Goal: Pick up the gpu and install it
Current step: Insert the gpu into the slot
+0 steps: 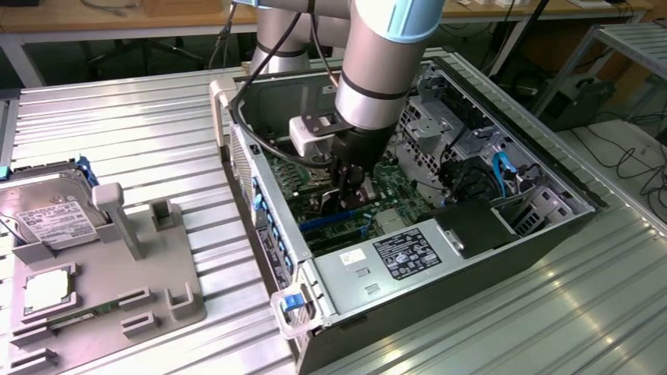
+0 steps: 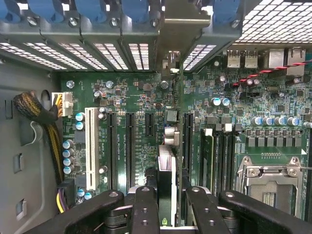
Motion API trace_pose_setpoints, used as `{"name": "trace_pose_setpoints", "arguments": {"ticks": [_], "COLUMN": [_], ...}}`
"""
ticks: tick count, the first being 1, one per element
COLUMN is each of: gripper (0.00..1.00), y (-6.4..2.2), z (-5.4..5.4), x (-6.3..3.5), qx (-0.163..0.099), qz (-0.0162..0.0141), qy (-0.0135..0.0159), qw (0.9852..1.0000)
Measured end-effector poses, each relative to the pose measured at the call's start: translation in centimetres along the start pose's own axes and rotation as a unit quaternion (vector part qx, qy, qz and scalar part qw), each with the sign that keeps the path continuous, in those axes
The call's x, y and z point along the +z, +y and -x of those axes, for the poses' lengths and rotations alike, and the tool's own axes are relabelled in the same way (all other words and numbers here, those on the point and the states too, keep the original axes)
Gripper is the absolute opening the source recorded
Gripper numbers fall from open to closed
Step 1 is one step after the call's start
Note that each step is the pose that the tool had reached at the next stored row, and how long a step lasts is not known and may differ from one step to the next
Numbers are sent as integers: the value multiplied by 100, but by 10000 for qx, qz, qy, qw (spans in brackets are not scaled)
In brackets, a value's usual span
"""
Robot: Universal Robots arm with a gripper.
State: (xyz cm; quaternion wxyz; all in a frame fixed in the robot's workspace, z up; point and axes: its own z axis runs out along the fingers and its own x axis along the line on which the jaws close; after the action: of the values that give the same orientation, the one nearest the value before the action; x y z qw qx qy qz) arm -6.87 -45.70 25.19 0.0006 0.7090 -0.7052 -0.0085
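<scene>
My gripper [image 1: 351, 186] is down inside the open computer case [image 1: 542, 195], just above the green motherboard [image 1: 401, 187]. It is shut on the gpu [image 1: 355, 197], which stands on edge between the fingers. In the wrist view the gpu [image 2: 167, 168] appears edge-on as a thin card running from my gripper [image 2: 170, 212] toward the case's rear slot openings. Its pale metal end bracket [image 2: 183, 22] sits among the slot covers there. The card's edge lies along the motherboard [image 2: 141, 92] between long black expansion slots [image 2: 130, 146]. Whether it is seated in a slot is hidden.
Outside the case, at the exterior view's left, a grey fixture [image 1: 130, 258] holds a silver hard drive [image 1: 47, 215], a processor chip [image 1: 47, 289] and a memory stick [image 1: 68, 320]. Inside are a labelled metal box [image 1: 407, 254], a cable bundle [image 2: 41, 114], a white slot [image 2: 90, 146] and the processor socket [image 2: 270, 187].
</scene>
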Motion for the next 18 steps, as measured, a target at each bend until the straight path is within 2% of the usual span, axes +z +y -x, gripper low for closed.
{"name": "trace_pose_setpoints", "arguments": {"ticks": [18], "gripper": [27], "y": [12], "z": [13], "x": [50], "qx": [0], "qz": [3], "qy": [0], "qw": [10000]}}
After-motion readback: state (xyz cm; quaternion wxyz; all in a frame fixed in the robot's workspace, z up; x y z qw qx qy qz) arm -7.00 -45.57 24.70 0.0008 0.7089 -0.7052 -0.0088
